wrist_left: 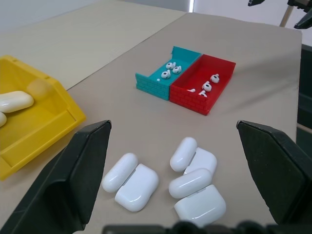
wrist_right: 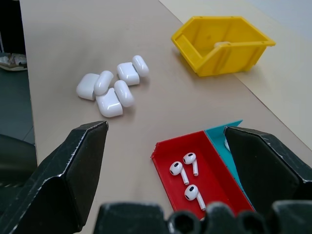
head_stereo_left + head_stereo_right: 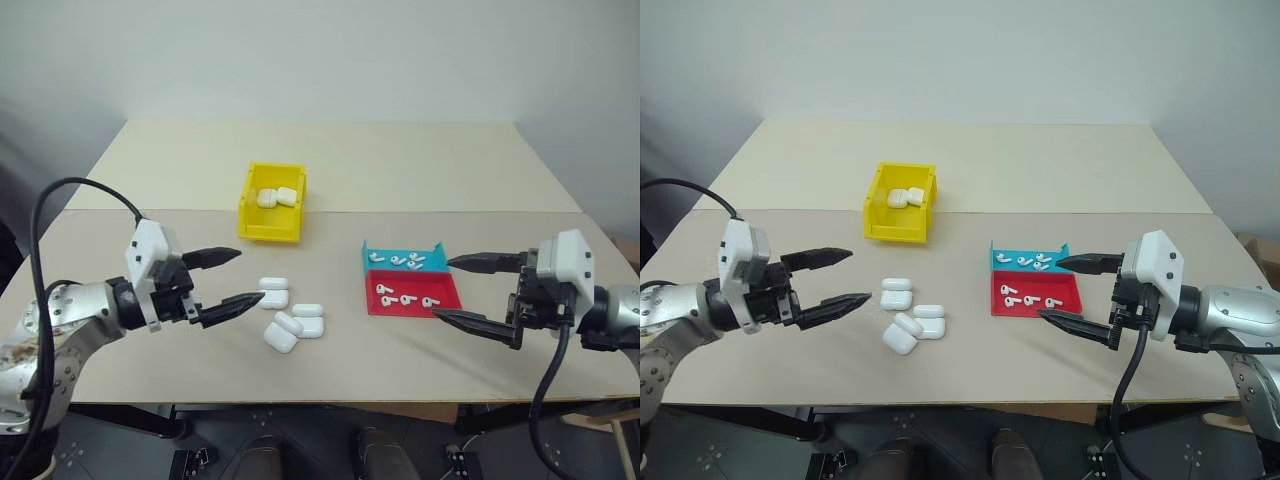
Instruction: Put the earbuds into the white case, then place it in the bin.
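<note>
Risk lies in crowding: 3 white cases [image 3: 290,322] lie touching at 6 o'clock of the bin [image 3: 271,204], earbuds [image 3: 404,297] at 3 — your left claw [image 3: 230,277] and right claw [image 3: 464,291], both wide and empty, could scatter neighbours.

Bright, even, diffuse light falls from overhead; shadows under the cases [image 3: 288,322] are soft, with faint gloss on them. Wrist-view fingers [image 1: 73,183] look slightly soft.

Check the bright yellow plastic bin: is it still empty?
No, two glossy white rounded cases already lie inside the bright yellow plastic bin.
</note>
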Controlling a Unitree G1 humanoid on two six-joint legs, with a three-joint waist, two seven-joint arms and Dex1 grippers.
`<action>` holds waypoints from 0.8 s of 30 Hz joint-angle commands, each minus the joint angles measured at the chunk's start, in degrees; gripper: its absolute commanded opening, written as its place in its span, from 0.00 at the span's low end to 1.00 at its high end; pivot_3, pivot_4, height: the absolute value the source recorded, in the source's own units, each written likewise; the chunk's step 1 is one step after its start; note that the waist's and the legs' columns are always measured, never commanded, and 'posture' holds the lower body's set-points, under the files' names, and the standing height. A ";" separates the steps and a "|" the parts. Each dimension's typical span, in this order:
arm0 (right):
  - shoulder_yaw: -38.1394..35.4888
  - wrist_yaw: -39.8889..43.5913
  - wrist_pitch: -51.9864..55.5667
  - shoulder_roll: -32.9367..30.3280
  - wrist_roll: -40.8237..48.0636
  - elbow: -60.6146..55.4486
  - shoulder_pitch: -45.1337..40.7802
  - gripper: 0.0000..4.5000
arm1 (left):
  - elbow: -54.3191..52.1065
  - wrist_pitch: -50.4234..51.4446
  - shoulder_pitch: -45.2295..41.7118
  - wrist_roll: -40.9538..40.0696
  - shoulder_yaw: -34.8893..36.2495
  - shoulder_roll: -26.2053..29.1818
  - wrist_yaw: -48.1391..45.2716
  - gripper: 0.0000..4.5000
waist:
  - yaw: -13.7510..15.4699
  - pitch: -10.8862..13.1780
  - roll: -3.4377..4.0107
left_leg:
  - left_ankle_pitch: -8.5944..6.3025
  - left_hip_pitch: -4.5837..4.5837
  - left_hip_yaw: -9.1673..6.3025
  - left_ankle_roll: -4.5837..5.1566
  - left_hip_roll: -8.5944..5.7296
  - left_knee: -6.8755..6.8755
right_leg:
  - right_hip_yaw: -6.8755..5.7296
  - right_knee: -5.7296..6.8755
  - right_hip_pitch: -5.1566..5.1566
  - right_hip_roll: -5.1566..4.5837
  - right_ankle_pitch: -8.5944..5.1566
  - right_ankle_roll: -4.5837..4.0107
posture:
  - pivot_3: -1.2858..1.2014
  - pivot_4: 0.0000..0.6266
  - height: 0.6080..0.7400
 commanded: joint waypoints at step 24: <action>0.63 -1.29 0.05 0.97 0.41 -0.57 -3.51 1.00 | -1.03 15.30 -10.99 -1.03 -2.03 2.99 17.26 1.00 | 0.21 0.01 -0.02 | 0.00 -0.02 -0.04 0.00 -0.01 0.00 | -0.02 -0.01 0.01 0.00 0.00 0.01 | 0.52 0.24 1.00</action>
